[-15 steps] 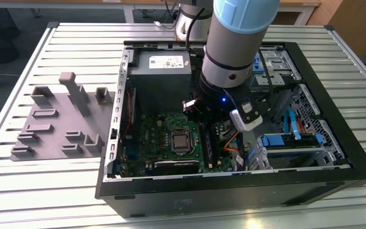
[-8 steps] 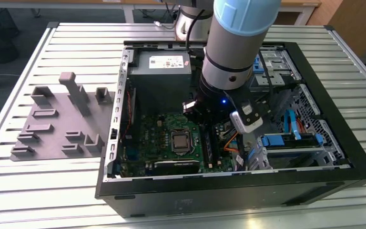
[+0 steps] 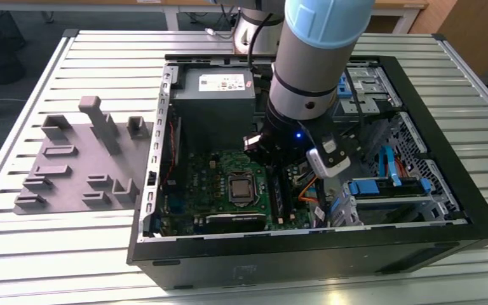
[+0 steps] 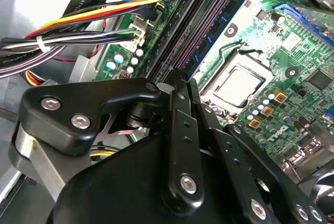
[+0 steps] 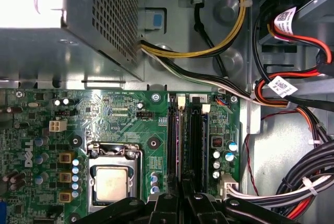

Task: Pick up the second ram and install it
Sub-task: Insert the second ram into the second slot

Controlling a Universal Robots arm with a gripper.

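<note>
While I hover the gripper (image 5: pixel 182 195) over the motherboard (image 5: pixel 120 114) slots (image 5: pixel 189 135), fingers (image 4: pixel 180 130) pressed together; second ram (image 4: pixel 216 23) seated.

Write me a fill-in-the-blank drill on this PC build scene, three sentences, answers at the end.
1. The gripper hangs over the green ____ inside the open case.
2. The grey holder tray lies outside the case, on the exterior view's ____.
3. In both wrist views the jaws stand pressed ____ above the long black slots, beside the processor socket.

Missing words: motherboard; left; together
</note>
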